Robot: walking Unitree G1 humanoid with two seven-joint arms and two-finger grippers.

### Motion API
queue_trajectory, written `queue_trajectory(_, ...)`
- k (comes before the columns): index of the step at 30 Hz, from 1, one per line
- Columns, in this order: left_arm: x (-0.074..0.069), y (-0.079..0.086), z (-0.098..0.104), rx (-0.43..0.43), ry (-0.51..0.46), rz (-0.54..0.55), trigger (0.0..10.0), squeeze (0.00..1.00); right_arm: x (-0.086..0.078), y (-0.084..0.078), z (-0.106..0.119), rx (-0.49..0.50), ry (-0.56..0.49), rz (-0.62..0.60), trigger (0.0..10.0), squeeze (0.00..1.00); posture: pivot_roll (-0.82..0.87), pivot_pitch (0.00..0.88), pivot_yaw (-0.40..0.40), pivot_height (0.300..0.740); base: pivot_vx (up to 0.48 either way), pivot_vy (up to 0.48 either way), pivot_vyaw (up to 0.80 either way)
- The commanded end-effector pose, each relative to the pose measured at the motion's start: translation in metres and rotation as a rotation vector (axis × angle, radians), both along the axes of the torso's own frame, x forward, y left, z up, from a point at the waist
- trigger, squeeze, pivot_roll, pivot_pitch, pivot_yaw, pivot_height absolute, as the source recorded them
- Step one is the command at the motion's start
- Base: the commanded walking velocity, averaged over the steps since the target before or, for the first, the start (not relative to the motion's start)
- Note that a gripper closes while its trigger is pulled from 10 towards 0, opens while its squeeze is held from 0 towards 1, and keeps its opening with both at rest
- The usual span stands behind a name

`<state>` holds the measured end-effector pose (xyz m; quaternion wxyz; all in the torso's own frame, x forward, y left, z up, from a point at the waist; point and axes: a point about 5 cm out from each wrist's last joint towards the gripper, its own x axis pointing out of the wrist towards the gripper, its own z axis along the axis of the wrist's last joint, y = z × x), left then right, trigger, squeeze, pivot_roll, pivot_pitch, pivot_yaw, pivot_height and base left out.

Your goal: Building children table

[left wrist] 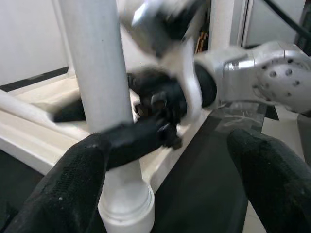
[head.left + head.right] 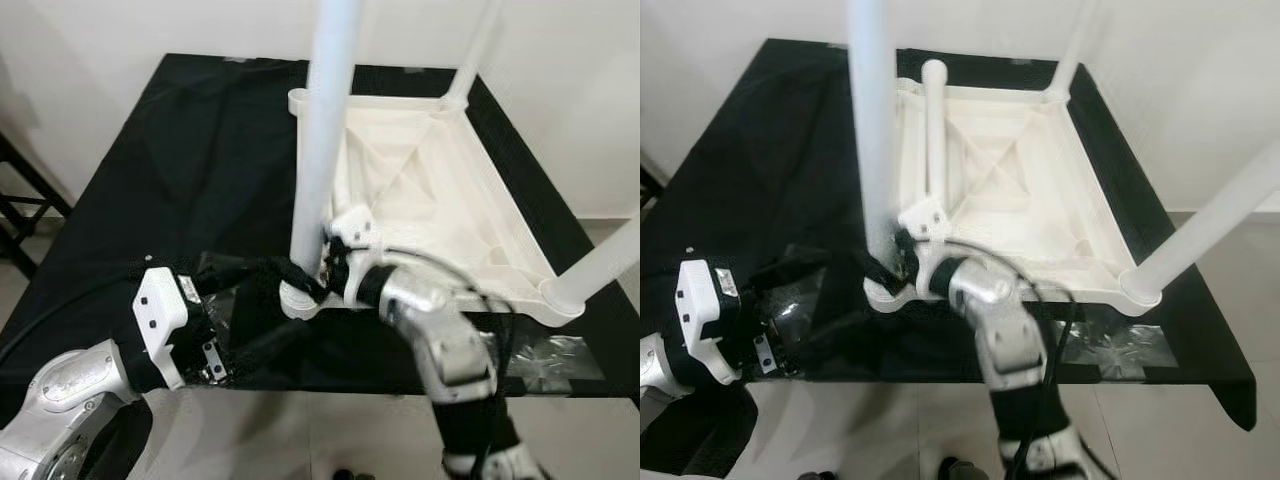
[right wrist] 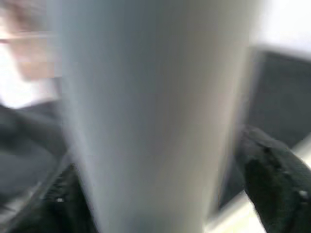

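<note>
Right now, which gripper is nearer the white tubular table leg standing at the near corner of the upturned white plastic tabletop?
Right. The right gripper is open around the white tubular table leg near its base. The left gripper sits open just beside it, fingers apart.

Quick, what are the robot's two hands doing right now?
Left end effector: open, fingers spread, holding nothing, facing the white plastic table leg.
Right end effector: open around the leg near its base.
</note>
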<state>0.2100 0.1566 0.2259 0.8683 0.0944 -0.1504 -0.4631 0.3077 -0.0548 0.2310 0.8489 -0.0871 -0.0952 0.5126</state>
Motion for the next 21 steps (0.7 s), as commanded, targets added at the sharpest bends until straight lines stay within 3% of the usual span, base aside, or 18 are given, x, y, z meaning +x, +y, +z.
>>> queue_trajectory(1,-0.001,-0.003,-0.003,0.0,0.011,-0.016,10.0,0.0,0.0,0.002,-0.01,-0.035,0.03,0.139,10.0,0.0,0.1,0.222,-0.077,0.74,0.0,0.0,0.0)
queue_trajectory(3,-0.001,-0.004,-0.003,-0.001,0.012,-0.018,10.0,0.0,0.002,0.0,-0.01,-0.057,0.033,0.182,10.0,0.0,0.11,0.222,-0.08,0.74,0.0,0.0,0.0)
queue_trajectory(5,0.0,-0.004,-0.002,-0.004,0.008,-0.015,10.0,0.0,0.017,-0.003,-0.013,-0.156,0.02,0.274,10.0,0.0,0.11,0.219,-0.083,0.74,0.0,0.0,0.0)
queue_trajectory(7,0.0,-0.004,-0.002,-0.003,0.005,-0.013,10.0,0.0,0.021,-0.003,-0.014,-0.2,0.017,0.318,10.0,0.0,0.11,0.22,-0.084,0.74,0.0,0.0,0.0)
queue_trajectory(13,-0.001,-0.005,-0.001,-0.004,0.003,-0.013,10.0,0.0,0.033,-0.002,-0.006,-0.217,0.054,0.391,10.0,0.0,0.13,0.216,-0.091,0.74,0.0,0.0,0.0)
queue_trajectory(14,-0.001,-0.006,-0.001,-0.004,0.002,-0.014,10.0,0.0,0.038,-0.002,-0.001,-0.209,0.065,0.412,0.0,0.0,0.13,0.218,-0.094,0.74,0.0,0.0,0.0)
queue_trajectory(21,-0.002,-0.006,-0.001,-0.003,0.003,-0.012,10.0,0.0,0.043,-0.005,0.006,-0.212,0.087,0.499,0.0,0.0,0.12,0.222,-0.104,0.74,0.0,0.0,0.0)
